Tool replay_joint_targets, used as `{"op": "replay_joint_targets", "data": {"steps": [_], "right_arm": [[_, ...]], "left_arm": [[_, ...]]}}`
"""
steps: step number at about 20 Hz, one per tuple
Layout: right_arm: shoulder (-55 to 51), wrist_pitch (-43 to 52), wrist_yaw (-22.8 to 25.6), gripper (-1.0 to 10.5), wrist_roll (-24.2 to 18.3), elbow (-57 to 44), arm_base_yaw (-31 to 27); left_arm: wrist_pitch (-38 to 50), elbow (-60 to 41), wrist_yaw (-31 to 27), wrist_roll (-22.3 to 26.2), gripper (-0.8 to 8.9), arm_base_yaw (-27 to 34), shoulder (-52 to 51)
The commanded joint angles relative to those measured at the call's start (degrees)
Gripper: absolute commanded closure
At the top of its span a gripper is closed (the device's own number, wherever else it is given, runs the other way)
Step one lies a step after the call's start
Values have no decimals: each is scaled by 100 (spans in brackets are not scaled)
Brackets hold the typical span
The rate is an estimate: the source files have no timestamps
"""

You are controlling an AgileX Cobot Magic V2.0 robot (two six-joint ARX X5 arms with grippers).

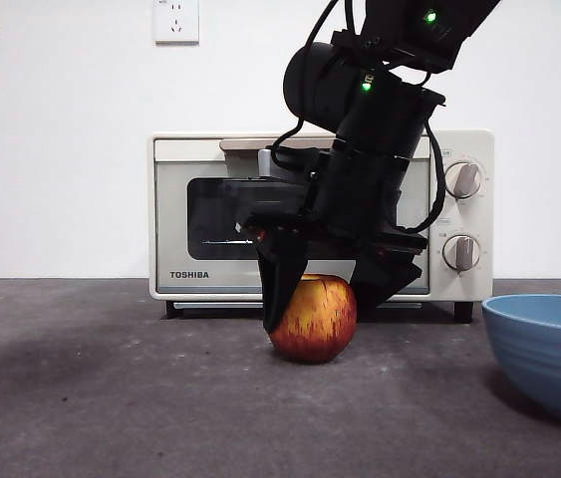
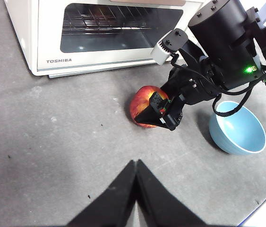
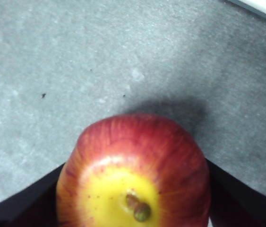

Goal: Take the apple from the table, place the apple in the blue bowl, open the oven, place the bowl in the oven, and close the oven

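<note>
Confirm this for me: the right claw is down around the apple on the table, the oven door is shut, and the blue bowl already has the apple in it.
Not quite: the blue bowl is empty, as the left wrist view shows. The apple sits on the table, with the right claw down around it. The oven door is shut.

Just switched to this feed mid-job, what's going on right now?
The right gripper is down at the apple, its jaws on either side of the fruit, which sits on the table in front of the closed oven. The blue bowl stands empty off to one side. The left gripper waits shut, away from the work.
</note>
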Motion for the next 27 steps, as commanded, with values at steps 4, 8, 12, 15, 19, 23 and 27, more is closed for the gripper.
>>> {"op": "replay_joint_targets", "data": {"steps": [4, 8, 12, 15, 19, 23, 27], "right_arm": [[-380, -348, -79, 669, 61, 420, 63], [-1287, -1134, -50, 668, 7, 450, 59], [-2474, -1967, 400, 666, -52, 439, 59], [-3305, -2527, 951, 661, -90, 225, 57], [-4494, -2470, 1425, 657, 44, -1005, 4], [-5077, -1932, 1362, 653, 391, -2334, -83], [-5031, -992, 1108, 653, 468, -3340, -282]], "left_arm": [[227, 133, -13, 96, 806, -22, 33], [229, 133, -13, 116, 806, -22, 33], [245, 133, -13, 138, 806, -22, 37], [293, 133, -13, 142, 806, -22, 37], [452, 133, -13, 136, 807, -22, 44], [490, 133, -11, 136, 807, -22, 160], [492, 133, -4, 136, 807, -22, 267]]}}
